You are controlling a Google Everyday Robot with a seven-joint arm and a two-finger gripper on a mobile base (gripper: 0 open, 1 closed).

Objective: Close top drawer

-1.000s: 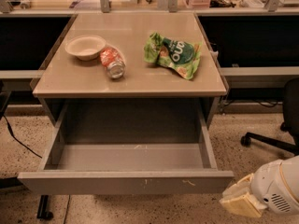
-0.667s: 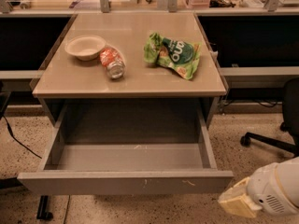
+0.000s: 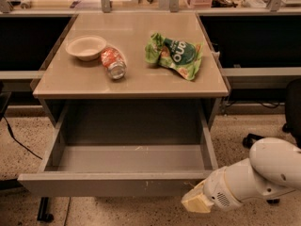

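The top drawer (image 3: 117, 185) is a wide grey metal drawer under the tabletop. It is pulled far out and its inside is bare. Its flat front faces me low in the view, with small white scuffs near the centre. My gripper (image 3: 195, 202) is at the lower right on the white arm. It sits just in front of the right end of the drawer front, at about its height. Its pale tan tip shows.
On the beige tabletop (image 3: 131, 79) stand a white bowl (image 3: 86, 47), a red can lying on its side (image 3: 113, 63) and a green chip bag (image 3: 175, 54). A black chair base (image 3: 282, 131) is at the right. A cable runs over the speckled floor at the left.
My arm has moved left and down, bringing the gripper closer to the right end of the drawer front. The drawer has not moved.
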